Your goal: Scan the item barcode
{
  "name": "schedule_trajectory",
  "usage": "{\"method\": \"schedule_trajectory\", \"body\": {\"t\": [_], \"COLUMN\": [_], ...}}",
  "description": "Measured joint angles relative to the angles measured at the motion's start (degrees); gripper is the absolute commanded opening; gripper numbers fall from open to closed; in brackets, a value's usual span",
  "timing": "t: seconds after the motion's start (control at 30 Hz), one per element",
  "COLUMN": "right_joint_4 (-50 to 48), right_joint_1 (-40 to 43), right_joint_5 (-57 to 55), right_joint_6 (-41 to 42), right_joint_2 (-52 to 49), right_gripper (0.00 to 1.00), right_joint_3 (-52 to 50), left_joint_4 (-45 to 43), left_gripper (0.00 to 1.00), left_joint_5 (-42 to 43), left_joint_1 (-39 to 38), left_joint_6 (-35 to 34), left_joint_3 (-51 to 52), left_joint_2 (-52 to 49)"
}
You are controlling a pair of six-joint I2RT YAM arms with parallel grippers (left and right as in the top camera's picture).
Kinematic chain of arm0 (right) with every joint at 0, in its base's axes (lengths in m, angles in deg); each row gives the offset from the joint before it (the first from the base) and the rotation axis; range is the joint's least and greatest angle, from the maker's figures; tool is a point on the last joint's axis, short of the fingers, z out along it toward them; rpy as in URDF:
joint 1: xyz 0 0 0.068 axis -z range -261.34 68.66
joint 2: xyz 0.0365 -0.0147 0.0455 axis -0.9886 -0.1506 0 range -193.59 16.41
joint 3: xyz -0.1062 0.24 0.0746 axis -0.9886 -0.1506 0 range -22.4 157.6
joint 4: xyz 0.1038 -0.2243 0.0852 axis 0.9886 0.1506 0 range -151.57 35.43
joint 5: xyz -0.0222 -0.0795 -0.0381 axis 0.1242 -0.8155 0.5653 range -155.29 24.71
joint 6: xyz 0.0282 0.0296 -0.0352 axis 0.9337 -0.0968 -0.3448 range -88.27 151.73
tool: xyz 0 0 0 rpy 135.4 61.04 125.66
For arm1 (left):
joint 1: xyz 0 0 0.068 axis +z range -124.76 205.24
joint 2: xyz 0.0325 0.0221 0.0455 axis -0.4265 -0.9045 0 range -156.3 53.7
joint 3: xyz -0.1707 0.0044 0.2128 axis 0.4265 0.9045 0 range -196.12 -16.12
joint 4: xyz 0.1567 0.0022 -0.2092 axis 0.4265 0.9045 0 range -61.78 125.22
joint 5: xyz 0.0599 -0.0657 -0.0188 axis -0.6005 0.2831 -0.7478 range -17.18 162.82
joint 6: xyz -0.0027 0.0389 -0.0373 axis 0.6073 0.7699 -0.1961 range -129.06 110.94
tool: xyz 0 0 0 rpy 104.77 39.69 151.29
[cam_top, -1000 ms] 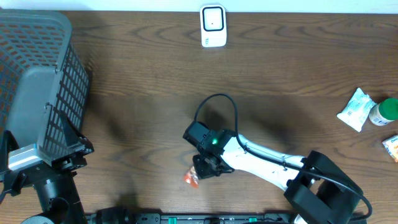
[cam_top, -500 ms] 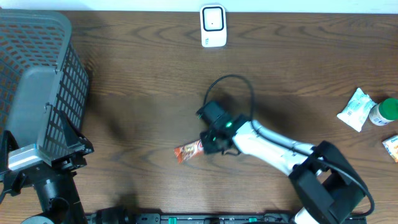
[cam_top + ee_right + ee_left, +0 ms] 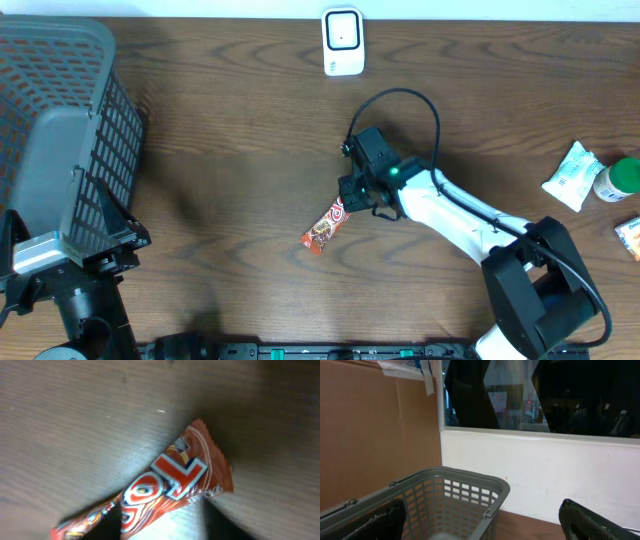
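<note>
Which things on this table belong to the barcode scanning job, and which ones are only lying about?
For the job:
- red snack bar, near the middle of the table
- white device at the far edge, probably the scanner

Just lying about:
- grey basket on the left
- white packet, green-capped bottle and orange packet at the right edge
</note>
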Motion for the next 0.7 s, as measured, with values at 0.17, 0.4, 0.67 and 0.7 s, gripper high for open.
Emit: {"method": "schedule_trajectory", "body": {"t": [0.17, 0.4, 0.67, 0.7], "right_joint_4": [11.8, 12.6, 12.0, 11.6], "right_joint_1": [0.0, 0.0, 3.4, 4.1], "right_joint_5": [8.0, 11.9, 10.3, 10.2], "right_joint_6": [-0.4, -0.5, -3.0, -3.8], "right_joint_2": [0.0, 0.0, -0.1, -0.3], "right_gripper": [0.99, 0.99, 0.99, 0.99], "right_joint_3": [7.9, 9.6, 9.6, 9.6], "left_joint_4": [0.2, 0.3, 0.5, 0.5], "left_gripper": [0.98, 0.98, 0.98, 0.98], "left_joint_5": [0.0, 0.0, 0.0, 0.0], "left_joint_1": [0.0, 0.0, 0.0, 0.0], "left_joint_6": [0.0, 0.0, 0.0, 0.0], "left_joint_3": [0.0, 0.0, 0.0, 0.0], "left_joint_2": [0.0, 0.0, 0.0, 0.0]}}
